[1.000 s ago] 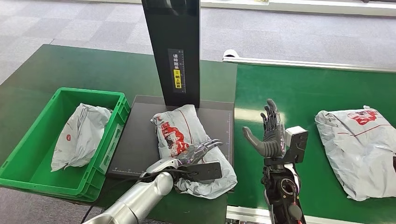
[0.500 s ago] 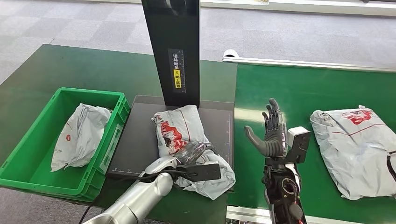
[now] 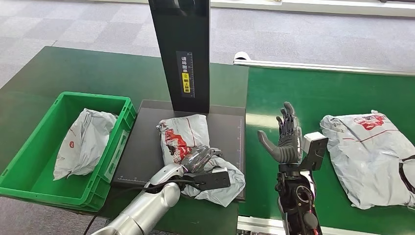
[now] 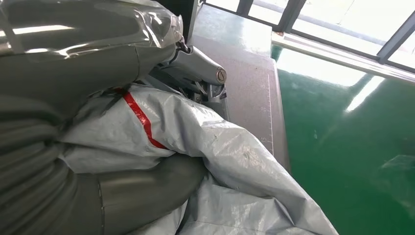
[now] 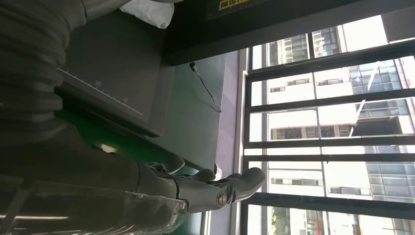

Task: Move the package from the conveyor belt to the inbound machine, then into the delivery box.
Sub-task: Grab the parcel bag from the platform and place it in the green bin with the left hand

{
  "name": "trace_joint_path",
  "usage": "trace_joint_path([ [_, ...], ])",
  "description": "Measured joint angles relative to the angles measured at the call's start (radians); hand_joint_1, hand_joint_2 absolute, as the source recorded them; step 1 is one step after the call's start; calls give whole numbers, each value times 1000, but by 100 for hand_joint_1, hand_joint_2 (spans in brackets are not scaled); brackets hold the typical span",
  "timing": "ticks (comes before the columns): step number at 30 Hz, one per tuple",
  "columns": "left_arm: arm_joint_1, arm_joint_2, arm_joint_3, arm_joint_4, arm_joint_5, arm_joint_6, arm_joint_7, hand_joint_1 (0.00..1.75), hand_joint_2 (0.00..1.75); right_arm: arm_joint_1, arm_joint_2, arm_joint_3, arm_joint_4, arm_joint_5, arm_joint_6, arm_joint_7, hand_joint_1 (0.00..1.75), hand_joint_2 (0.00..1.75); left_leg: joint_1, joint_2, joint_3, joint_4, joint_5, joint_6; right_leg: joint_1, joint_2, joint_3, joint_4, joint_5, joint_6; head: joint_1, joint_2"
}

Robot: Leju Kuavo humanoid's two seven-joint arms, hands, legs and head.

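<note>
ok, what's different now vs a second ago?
The left hand has closed its fingers on the package on the inbound machine, bunching the near end and drawing it slightly toward the robot. The second package rode the conveyor belt leftward. The right hand stays raised and open; the green box and its bag are unmoved.

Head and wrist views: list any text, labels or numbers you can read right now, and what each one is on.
"20" and "25": on the ruler scale along the edge of the inbound machine platform.
Black and yellow label on the machine's black column: Chinese characters, too small to read.
Red printing on the package that the left hand grips: unreadable.
Red printing on the conveyor package: unreadable.
</note>
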Motion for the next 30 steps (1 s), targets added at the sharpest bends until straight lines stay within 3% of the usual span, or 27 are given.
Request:
trace_joint_path([
  [22,7,0,1,-7,-14,27,-6,175,175,-1,0,-3,3,-4,6,-2,0,175,0,0,0,0,0,0,0,0,0,0,0,0,0,0],
  [25,23,2,6,-30,-17,117,-43,175,175,0,0,-3,3,-7,10,-3,0,175,0,0,0,0,0,0,0,0,0,0,0,0,0,0],
  [30,81,-5,82,-193,177,462,-197,175,175,8,0,-3,-2,-17,4,-3,0,175,0,1,-1,0,0,0,0,0,-1,0,0,0,0,0],
])
